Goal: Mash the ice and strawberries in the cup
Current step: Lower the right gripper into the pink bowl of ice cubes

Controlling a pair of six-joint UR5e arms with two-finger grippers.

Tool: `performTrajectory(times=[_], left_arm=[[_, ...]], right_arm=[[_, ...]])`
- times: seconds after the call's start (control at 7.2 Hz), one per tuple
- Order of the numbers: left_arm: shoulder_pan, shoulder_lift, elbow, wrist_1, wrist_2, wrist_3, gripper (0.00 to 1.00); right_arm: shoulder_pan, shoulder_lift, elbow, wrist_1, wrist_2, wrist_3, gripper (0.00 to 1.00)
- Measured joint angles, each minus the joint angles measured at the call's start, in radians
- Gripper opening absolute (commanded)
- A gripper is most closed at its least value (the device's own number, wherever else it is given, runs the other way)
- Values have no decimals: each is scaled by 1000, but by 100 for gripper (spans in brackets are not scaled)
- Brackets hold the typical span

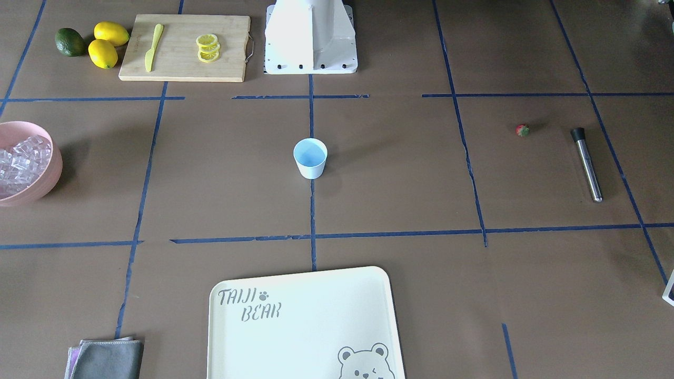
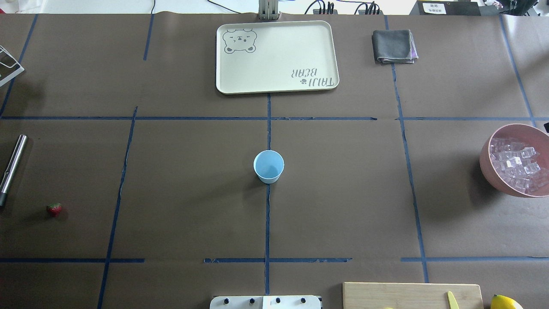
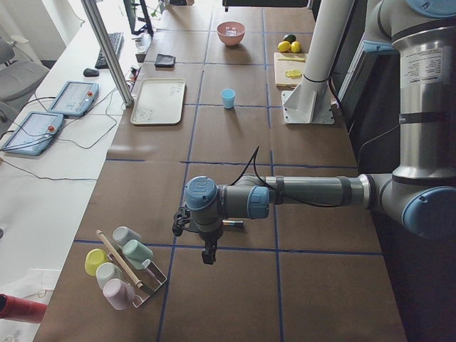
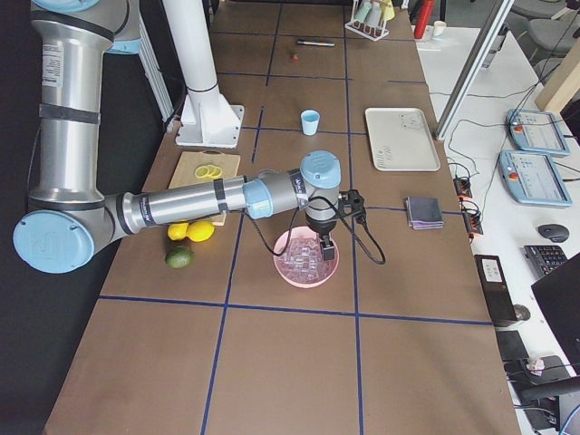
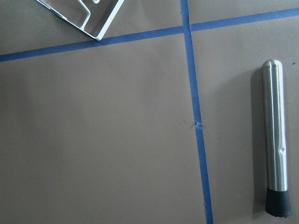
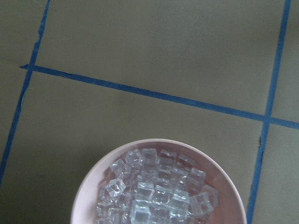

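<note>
The light blue cup [image 1: 310,158] stands upright at the table's middle and looks empty; it also shows in the overhead view [image 2: 269,166]. The ice [image 2: 517,165] is a heap of clear cubes in a pink bowl [image 2: 487,169], seen close in the right wrist view [image 6: 159,191]. One red strawberry [image 2: 54,209] lies on the table near a steel muddler [image 5: 274,140]. My left gripper [image 3: 208,255] hangs over the table beside the muddler; I cannot tell if it is open. My right gripper [image 4: 326,246] hangs just over the bowl of ice; I cannot tell its state.
A cream tray [image 2: 274,81] lies beyond the cup. A cutting board [image 1: 184,47] holds lemon slices and a yellow knife, with lemons [image 1: 108,42] and a green fruit [image 1: 70,42] beside it. A grey cloth [image 2: 393,46] and a rack of pastel cups [image 3: 125,267] are nearby.
</note>
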Motion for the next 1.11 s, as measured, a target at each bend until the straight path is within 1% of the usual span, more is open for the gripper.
performTrajectory(times=[0.28,0.83,1.11], left_arm=[[0,-1,1,0,0,0,100],[4,-1,1,-1,0,2,100],[4,-1,1,-1,0,2,100]], right_arm=[[-77,-3,-2,55,-21,113,100],[-153,-4,-23,63,-40,138,98],[-189,-3,-40,63,-75,136,95]])
